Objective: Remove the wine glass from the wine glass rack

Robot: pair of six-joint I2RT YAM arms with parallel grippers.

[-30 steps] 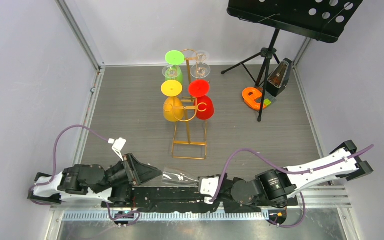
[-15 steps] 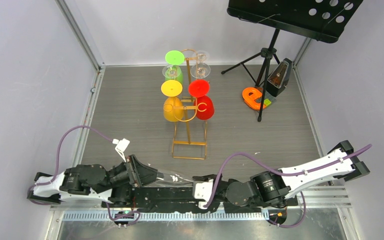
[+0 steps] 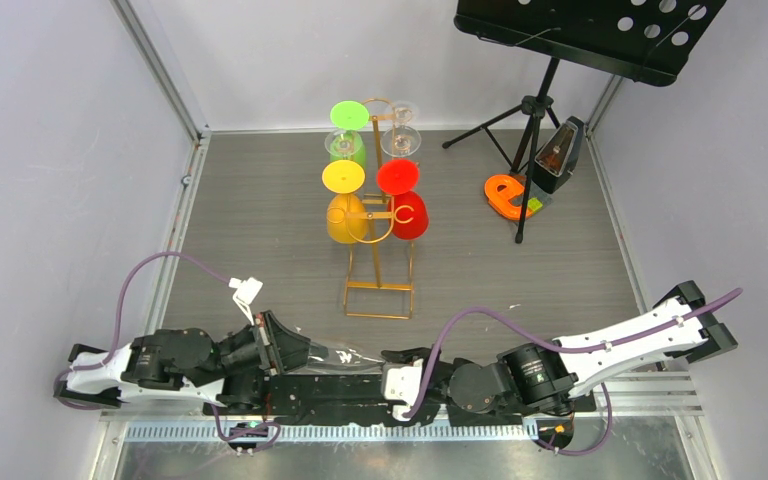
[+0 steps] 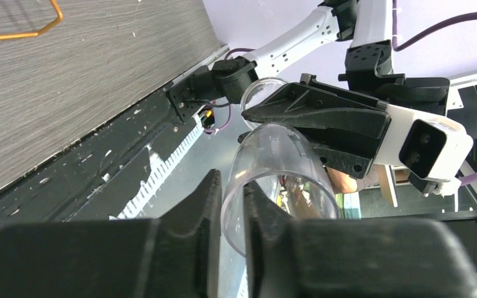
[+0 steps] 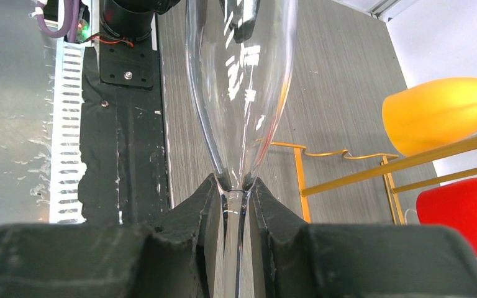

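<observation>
The wine glass (image 3: pixel 352 353) is grasped by the right end effector (image 5: pixel 235 195) at the stem and by the left end effector (image 4: pixel 233 194) at the rim, well apart from the wine glass rack (image 3: pixel 379 287).

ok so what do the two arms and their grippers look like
Both the left arm and right arm are black jointed segments with white shell covers, each trailed by a looping purple cable. The left gripper and right gripper have matte black wedge-shaped fingers.
</observation>
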